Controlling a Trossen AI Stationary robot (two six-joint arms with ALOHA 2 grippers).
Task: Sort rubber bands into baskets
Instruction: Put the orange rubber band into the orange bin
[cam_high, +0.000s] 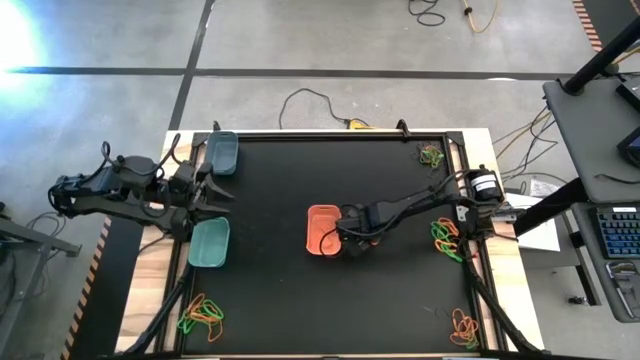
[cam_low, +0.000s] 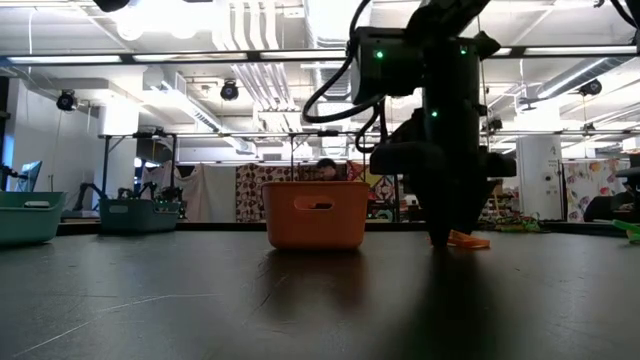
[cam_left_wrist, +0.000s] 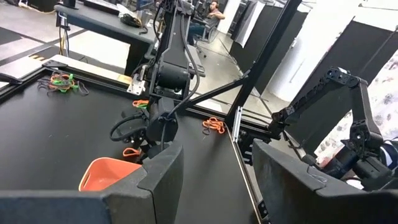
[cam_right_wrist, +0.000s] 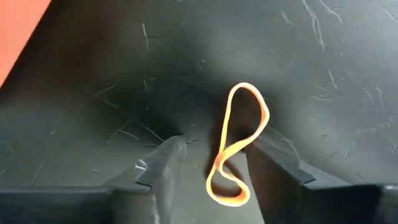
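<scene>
An orange rubber band (cam_right_wrist: 237, 146), twisted into a narrow figure-eight, lies on the black tabletop (cam_high: 280, 260) between the parted fingers (cam_right_wrist: 163, 168) of the right gripper (cam_high: 352, 243). The fingers stand on either side of the loop, not closed on it; whether either one touches it cannot be told. In the high view this gripper is pressed down near the tabletop's centre, just beside the orange basket (cam_high: 321, 230) at its 3 o'clock side. The low view shows the same dark arm planted on the surface to one side of that basket, with a scrap of orange at its foot.

The remaining rubber bands lie in loose heaps near the tabletop's corners: a green and dark clump (cam_high: 432, 155) at roughly 1 o'clock, a green and orange pile (cam_high: 446, 238) at 3 o'clock, an orange bunch (cam_high: 463, 326) at 5 o'clock, and an orange and green tangle (cam_high: 203, 312) at 7 o'clock.

The light teal-green basket (cam_high: 209, 243) sits at the 9 o'clock edge, the dark grey-teal basket (cam_high: 223, 153) near 10 o'clock. The left gripper (cam_high: 222, 187) hangs between these two baskets, its fingers (cam_left_wrist: 158, 180) parted about halfway and holding nothing.
</scene>
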